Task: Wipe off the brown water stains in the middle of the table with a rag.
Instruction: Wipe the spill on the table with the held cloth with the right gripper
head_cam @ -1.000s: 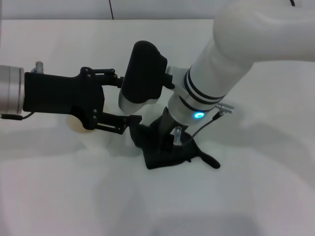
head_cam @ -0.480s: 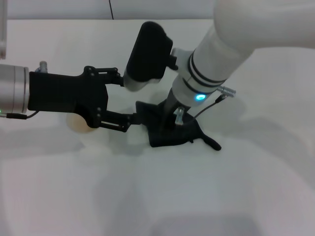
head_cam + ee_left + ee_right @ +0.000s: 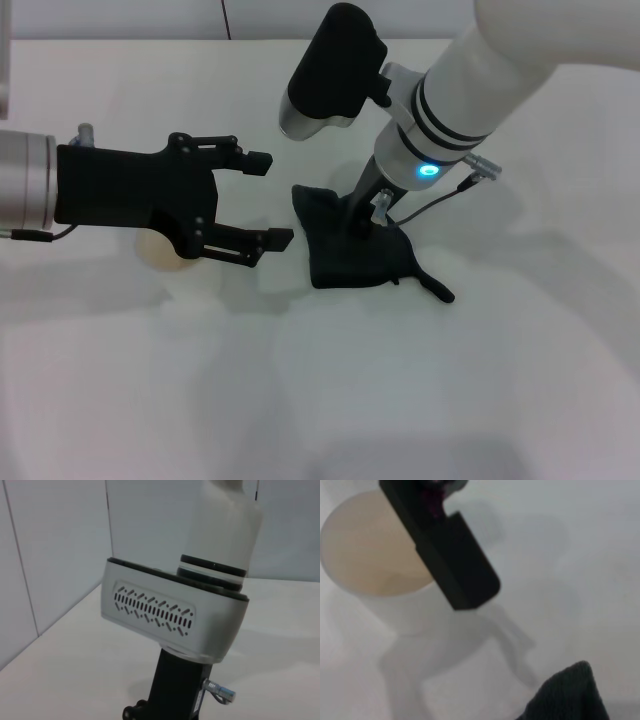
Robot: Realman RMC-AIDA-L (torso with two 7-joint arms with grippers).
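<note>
The dark rag (image 3: 358, 258) lies crumpled on the white table (image 3: 450, 400), its narrow tail (image 3: 436, 290) pointing right. My right gripper (image 3: 364, 222) comes down from the upper right and is shut on the rag's upper fold. A corner of the rag (image 3: 570, 695) also shows in the right wrist view. To the rag's left, my left gripper (image 3: 264, 198) hovers open with nothing between its fingers; its lower fingertip is a short gap from the cloth. The brown water stains are not visible in any view.
A small translucent cup (image 3: 158, 252) with a brownish inside stands half hidden under my left gripper, and the cup (image 3: 367, 545) is plain in the right wrist view behind a black finger (image 3: 455, 570). The left wrist view is filled by my right arm's wrist housing (image 3: 170, 617).
My right gripper has dragged the rag to the right and farther back, away from the left gripper. The left gripper has stayed almost in place.
</note>
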